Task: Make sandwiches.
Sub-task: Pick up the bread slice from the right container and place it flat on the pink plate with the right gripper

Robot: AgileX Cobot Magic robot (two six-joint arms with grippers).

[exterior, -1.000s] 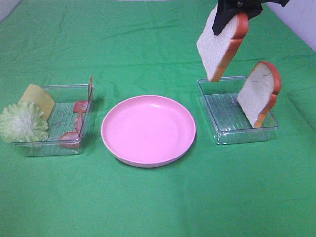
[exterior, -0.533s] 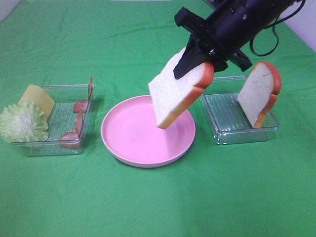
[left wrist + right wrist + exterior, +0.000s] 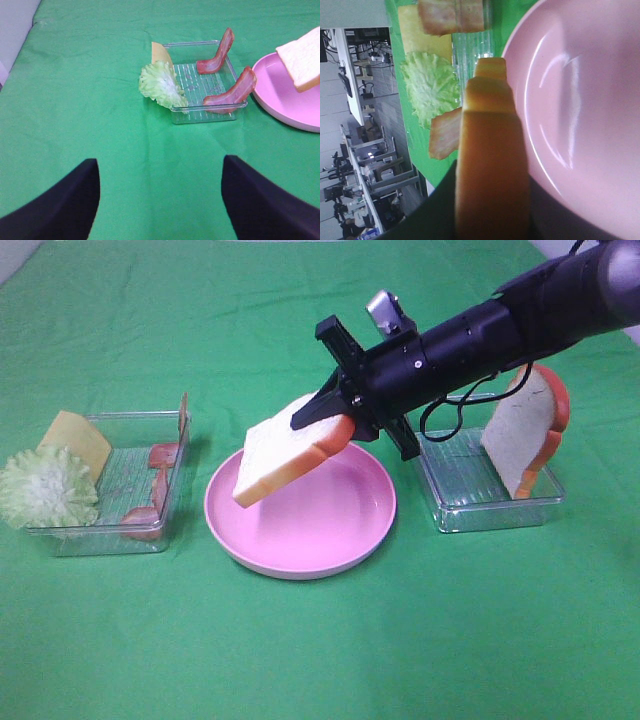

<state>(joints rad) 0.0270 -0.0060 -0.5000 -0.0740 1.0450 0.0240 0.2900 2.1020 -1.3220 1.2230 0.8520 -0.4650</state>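
A second ago my right hand (image 3: 335, 418) held the bread slice (image 3: 275, 455) high above the right tray (image 3: 450, 512). Now it has swung across and down. The slice hangs over the pink plate (image 3: 300, 558), on the plate's 10 o'clock side. It is tilted, with its low corner dipping toward 8 o'clock. I cannot tell whether that corner touches the plate yet; it looks just clear.

I judge that the carry is all but done and that the bottom layer only needs lowering flat and letting go. Nothing is stacked so far.

My right hand is clamped on the slice's crusted top edge. My left hand (image 3: 160, 170) waits with its fingers part open and nothing between them, high over the green bench (image 3: 320, 660).

The slice is thick and toy-like, with a white face and an orange-brown crust. My right wrist view shows that crust edge-on.

The second slice (image 3: 520, 435) leans upright in the right tray, at 3 o'clock of the plate. At 9 o'clock, the left tray (image 3: 100, 538) keeps the pale lettuce (image 3: 45, 488), the yellow cheese (image 3: 80, 440) and the reddish bacon strips (image 3: 160, 455).
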